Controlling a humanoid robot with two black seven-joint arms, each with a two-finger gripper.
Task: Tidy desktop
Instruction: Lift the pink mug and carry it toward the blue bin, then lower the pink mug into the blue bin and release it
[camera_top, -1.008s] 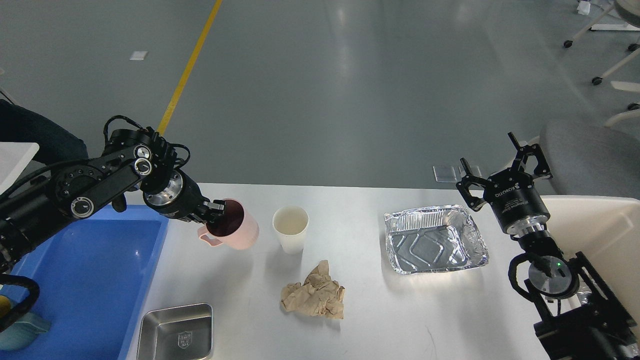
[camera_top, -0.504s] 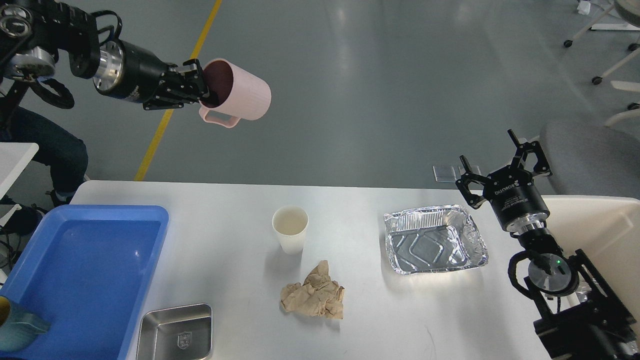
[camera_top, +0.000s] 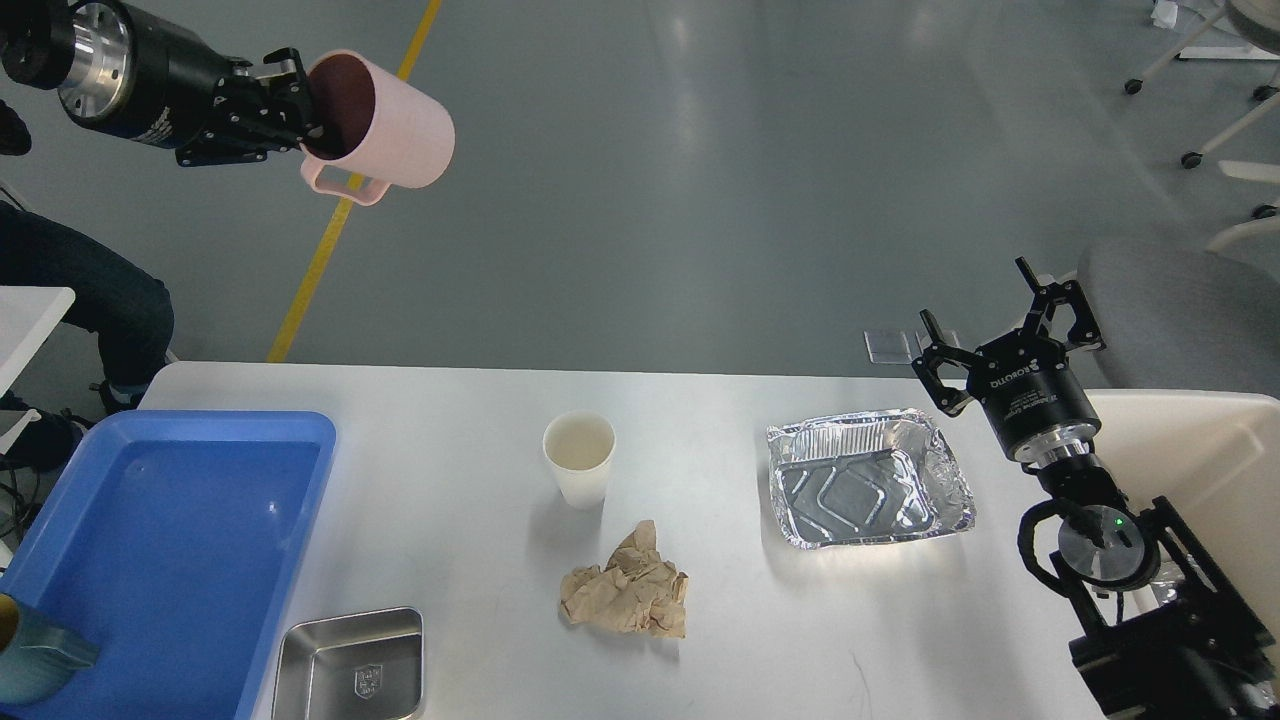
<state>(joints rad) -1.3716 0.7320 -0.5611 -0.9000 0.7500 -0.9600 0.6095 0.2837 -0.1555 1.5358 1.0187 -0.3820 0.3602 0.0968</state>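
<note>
The white desktop (camera_top: 470, 580) fills the lower part of the head view. High at the upper left, well above it, my left gripper (camera_top: 300, 120) is shut on the rim of a pink mug (camera_top: 385, 120) held on its side, handle down. On the desktop stand a white paper cup (camera_top: 579, 458), a crumpled brown paper (camera_top: 628, 592), a foil tray (camera_top: 868, 478) and a small steel tray (camera_top: 352, 662). My right gripper (camera_top: 985, 305) hangs open at the far right edge of the desktop, just behind the foil tray.
A blue plastic tray (camera_top: 150, 560) sits at the left with a teal object (camera_top: 35, 655) at its near corner. A cream bin (camera_top: 1215, 450) stands at the right. A grey chair (camera_top: 1180, 310) and a person's leg (camera_top: 90, 290) lie beyond the table.
My left arm lifted the pink mug off the desktop, high up, then carried it further left. The right arm stayed still.
</note>
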